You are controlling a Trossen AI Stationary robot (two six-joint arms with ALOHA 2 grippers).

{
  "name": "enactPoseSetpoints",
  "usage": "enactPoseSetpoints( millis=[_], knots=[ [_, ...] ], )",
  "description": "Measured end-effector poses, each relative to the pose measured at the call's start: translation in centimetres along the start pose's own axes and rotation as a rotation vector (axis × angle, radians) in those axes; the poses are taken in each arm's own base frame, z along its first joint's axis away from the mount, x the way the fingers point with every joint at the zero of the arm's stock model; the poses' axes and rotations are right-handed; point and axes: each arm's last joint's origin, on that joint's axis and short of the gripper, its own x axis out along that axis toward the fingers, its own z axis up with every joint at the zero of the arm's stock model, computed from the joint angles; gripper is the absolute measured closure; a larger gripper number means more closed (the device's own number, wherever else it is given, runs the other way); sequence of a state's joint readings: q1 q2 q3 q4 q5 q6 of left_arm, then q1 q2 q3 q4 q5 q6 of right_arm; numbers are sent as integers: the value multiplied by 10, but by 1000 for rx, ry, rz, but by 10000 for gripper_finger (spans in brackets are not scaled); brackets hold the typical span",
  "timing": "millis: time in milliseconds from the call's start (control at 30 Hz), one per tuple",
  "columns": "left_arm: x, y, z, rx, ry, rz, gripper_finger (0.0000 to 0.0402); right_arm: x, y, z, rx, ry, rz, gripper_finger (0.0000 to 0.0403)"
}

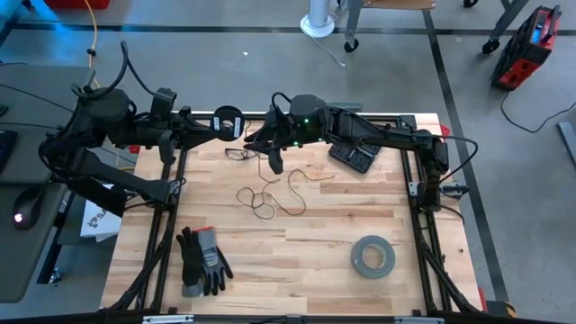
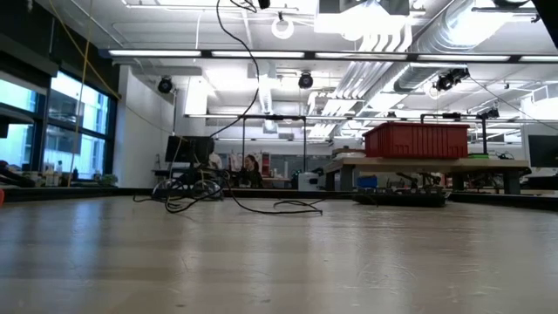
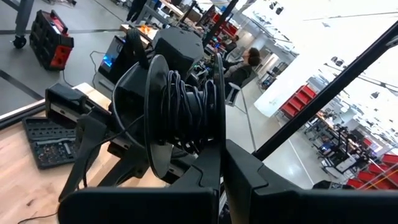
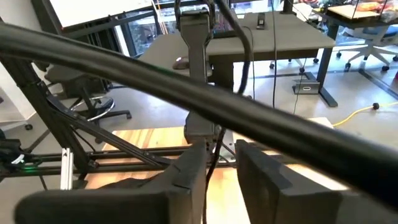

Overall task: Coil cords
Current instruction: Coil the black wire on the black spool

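A small round black spool [image 3: 180, 112], with dark cord wound on it, hangs above the table's far left part [image 1: 228, 120]. My left gripper [image 3: 222, 158] is shut on it. From there the thin dark cord runs to my right gripper [image 1: 270, 148] and drops to loose loops [image 1: 270, 200] lying on the wood, which also show in the low view [image 2: 196, 196]. My right gripper [image 4: 221, 158] stands level above the table. A narrow gap shows between its fingers, and the cord [image 4: 212, 155] passes through the gap. My left gripper pinches one flange of the spool at its rim [image 3: 220, 134] between its two fingers, coming level from the table's left side. The spool is lifted clear of the table, its axis about level. My right gripper has the cord running close along one finger [image 4: 189, 171]. I cannot tell whether they touch.
A grey tape roll [image 1: 373, 256] lies near the front right. A pair of dark gloves [image 1: 202, 261] lies at the front left. A black tray [image 1: 353, 157] sits at the back under my right arm. Black frame rails [image 1: 166, 234] line the table's sides.
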State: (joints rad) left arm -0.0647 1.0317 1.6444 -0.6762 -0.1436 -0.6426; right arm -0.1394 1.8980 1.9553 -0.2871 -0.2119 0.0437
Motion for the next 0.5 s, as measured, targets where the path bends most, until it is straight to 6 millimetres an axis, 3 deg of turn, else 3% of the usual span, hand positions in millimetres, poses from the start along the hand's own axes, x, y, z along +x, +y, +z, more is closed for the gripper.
enactPoseSetpoints(
  millis=[167, 500],
  knots=[
    [-1, 1, -1, 1, 7, 6, 401, -4, -1, 3, -24, -8, -7, 342],
    [-1, 1, 0, 1, 5, 4, 401, -8, -1, 6, -25, -11, -8, 343]
  ],
)
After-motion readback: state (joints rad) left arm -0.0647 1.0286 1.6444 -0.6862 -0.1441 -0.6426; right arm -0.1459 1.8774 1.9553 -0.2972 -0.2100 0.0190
